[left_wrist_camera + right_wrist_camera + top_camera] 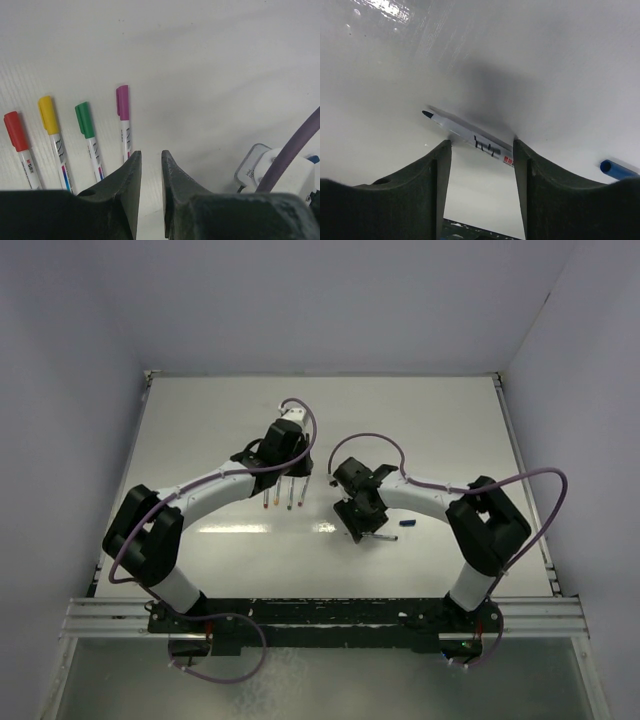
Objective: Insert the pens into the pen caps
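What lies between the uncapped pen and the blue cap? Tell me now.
Nothing. Between the uncapped pen and the blue cap only bare white table shows, most clearly in the right wrist view.

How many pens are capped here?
4, in a row by the left gripper: red pen, yellow pen, green pen, purple pen. A fifth pen lies uncapped at the right gripper.

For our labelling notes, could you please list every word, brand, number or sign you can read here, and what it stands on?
"K": first letter of red print on the red-capped pen; the rest is blurred.
Yellow-capped pen, green-capped pen, purple-capped pen: barrel print too small to read.
Uncapped pen: dark print and red mark, blurred.
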